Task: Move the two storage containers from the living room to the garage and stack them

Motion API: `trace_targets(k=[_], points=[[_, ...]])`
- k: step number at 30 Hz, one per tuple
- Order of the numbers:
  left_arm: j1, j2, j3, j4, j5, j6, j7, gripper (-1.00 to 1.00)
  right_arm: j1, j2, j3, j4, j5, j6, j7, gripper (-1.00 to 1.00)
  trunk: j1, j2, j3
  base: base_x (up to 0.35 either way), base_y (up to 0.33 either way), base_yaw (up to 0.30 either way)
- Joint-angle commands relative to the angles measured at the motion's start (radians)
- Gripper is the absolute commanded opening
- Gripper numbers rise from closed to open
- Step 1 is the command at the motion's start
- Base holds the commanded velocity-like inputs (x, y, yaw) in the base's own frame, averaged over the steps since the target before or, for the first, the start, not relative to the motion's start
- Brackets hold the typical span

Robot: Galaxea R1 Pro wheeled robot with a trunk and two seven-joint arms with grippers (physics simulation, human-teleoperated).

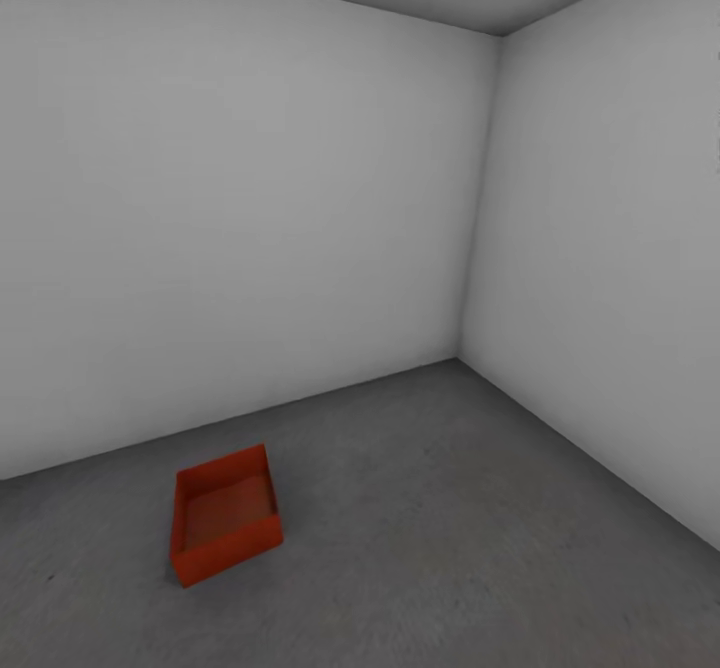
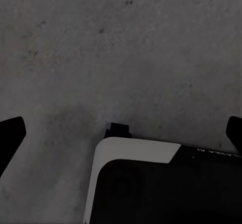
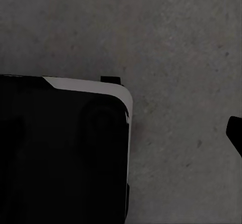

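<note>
One red-orange, lidless rectangular storage container (image 1: 225,515) sits on the dark grey mottled concrete floor (image 1: 450,548) near the white wall (image 1: 230,198). The left gripper (image 2: 121,128) is spread and empty; the right gripper is too. Judging from this, fetch the bin next — approach squarely.

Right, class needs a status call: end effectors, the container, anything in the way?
Both end effectors open, empty, over bare concrete. One red-orange storage container upright on the garage floor, nothing stacked on it. No obstacle near it.
</note>
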Motion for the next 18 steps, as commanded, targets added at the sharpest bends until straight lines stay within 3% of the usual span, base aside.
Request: trace_targets(k=[1, 18], points=[[-0.001, 0.0, -0.009, 0.001, 0.009, -0.003, 0.0, 1.0, -0.001, 0.0, 0.008, 0.003, 0.0, -0.005, -0.004, 1.0, 0.0, -0.001, 0.0, 0.0, 0.0, 0.0], [-0.001, 0.0, -0.009, 0.001, 0.009, -0.003, 0.0, 1.0, -0.001, 0.0, 0.009, 0.003, 0.004, -0.004, -0.004, 1.0, 0.0, -0.001, 0.023, 0.0, 0.0, 0.0]])
